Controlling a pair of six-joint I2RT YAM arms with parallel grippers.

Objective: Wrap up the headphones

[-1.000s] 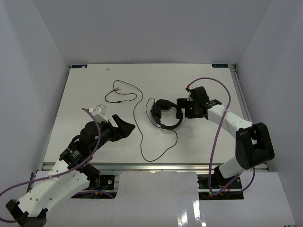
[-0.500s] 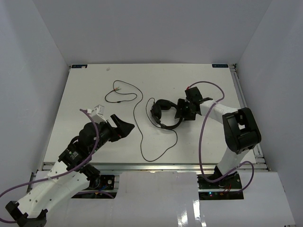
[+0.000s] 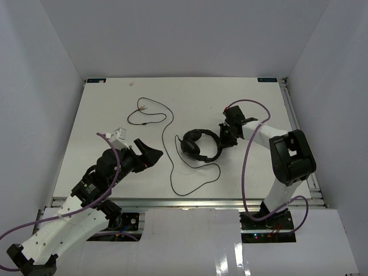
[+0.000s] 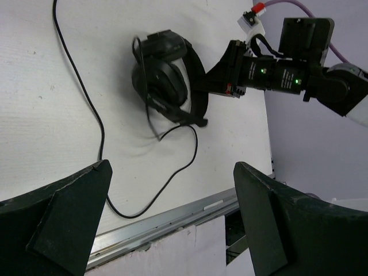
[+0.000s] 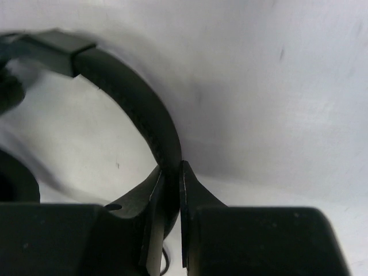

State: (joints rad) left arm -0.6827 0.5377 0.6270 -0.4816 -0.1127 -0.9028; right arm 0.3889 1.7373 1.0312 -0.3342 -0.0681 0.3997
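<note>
The black headphones (image 3: 198, 144) lie near the table's middle, earcups (image 4: 161, 75) stacked at the left and the thin headband arching right. My right gripper (image 3: 221, 138) is shut on that headband (image 5: 135, 106), which passes between its two fingers. The thin black cord (image 3: 172, 155) runs from the earcups down to the front, loops back, and trails to the plug end (image 3: 144, 106) at the back left. My left gripper (image 3: 150, 155) hovers open over the table's left half, well apart from the cord; its wide fingers (image 4: 69, 218) hold nothing.
The table's metal front edge (image 4: 172, 221) runs just below the cord's lowest loop. White walls enclose the table on three sides. A purple robot cable (image 3: 253, 138) arcs over my right arm.
My right gripper went from open beside the headband to shut on it. The headphones shifted slightly and the near cord loop moved with them. The left arm stayed still.
</note>
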